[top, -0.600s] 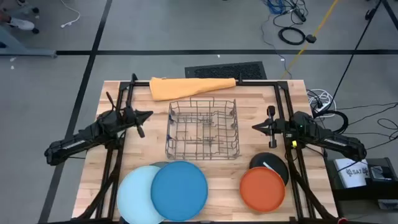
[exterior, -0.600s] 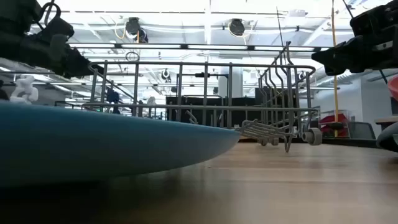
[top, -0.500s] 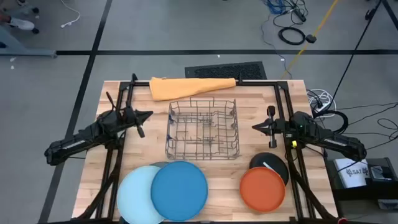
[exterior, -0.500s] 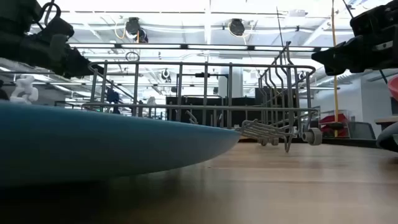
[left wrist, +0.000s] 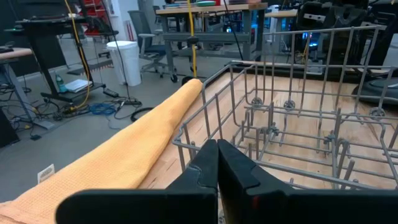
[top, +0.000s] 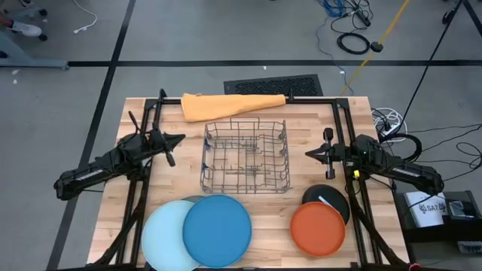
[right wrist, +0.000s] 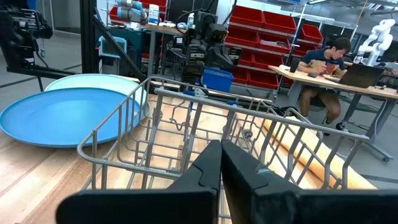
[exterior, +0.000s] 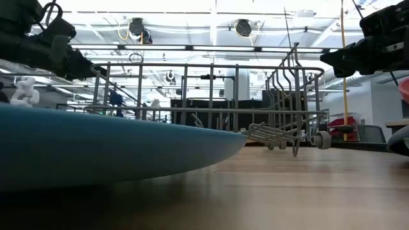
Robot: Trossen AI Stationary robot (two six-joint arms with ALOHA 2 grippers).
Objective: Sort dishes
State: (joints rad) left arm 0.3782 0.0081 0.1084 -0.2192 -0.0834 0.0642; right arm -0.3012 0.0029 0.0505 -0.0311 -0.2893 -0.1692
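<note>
From above: 1 wire dish rack [top: 246,156] stands mid-table, and 1 folded orange cloth [top: 232,105] lies just beyond its far side. On the near left, 3 plates overlap: 1 light blue plate [top: 163,236], 1 blue plate [top: 217,230] lying over it, and a sliver of 1 grey plate [top: 196,199] peeking out at the far edge. On the near right there are 2 more, 1 orange plate [top: 318,229] overlapping 1 black plate [top: 329,200] with a white stripe. That is 5 plates showing (none is in the rack). The left gripper [top: 181,138] hovers left of the rack and the right gripper [top: 307,154] right of it, each pointing at the rack.

At table height: the blue plate's rim [exterior: 115,147] fills the near left, with the rack [exterior: 211,105] behind it and both arms high at the corners.

Left wrist view: the fingers [left wrist: 205,168] are pressed together, holding nothing, with the rack and cloth [left wrist: 134,149] ahead.

Right wrist view: the fingers [right wrist: 208,171] are likewise closed and empty. 2 blue plates lie past the rack, and 1 person sits at a desk [right wrist: 323,65] far off.
</note>
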